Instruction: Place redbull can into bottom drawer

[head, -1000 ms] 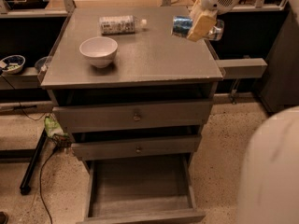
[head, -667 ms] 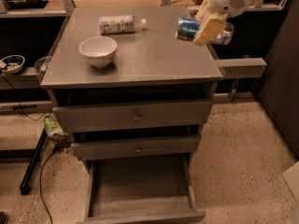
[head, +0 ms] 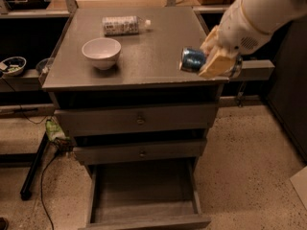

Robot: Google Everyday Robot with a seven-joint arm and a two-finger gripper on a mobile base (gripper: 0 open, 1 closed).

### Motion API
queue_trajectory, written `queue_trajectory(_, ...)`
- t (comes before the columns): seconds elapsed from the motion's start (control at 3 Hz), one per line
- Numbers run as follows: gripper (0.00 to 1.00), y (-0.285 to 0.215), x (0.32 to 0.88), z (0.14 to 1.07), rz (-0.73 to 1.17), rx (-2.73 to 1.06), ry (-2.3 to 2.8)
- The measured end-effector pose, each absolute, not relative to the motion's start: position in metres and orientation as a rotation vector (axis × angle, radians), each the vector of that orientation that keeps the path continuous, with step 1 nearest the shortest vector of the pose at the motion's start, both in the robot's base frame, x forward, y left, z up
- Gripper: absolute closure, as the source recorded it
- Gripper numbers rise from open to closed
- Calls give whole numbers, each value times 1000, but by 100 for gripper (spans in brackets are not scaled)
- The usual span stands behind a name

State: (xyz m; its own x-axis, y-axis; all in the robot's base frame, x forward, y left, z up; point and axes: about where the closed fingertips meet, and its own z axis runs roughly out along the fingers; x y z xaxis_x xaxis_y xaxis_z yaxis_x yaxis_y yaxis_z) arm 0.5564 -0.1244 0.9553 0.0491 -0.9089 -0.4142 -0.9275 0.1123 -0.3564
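You're looking at a dim, warm-toned scene. The strongest light falls from 12 o'clock onto the cabinet top (head: 158, 47) and leaves a soft sheen there. Toward 3 o'clock the gripper (head: 217, 63), clasping the redbull can (head: 192, 60), is well lit, and the can's end glints. The bottom drawer (head: 144, 186) at 6 o'clock lies in shade. The recesses at 9 o'clock are nearly black.
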Motion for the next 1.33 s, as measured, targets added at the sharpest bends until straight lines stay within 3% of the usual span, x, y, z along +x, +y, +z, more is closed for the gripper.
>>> queue_trajectory(0.33,100,-119,567,892,84,-1748,1878)
queue_trajectory(0.67,100,-119,567,892,84,-1748,1879)
queue_trajectory(1.33,100,-107,533,824,145,-1709,1942)
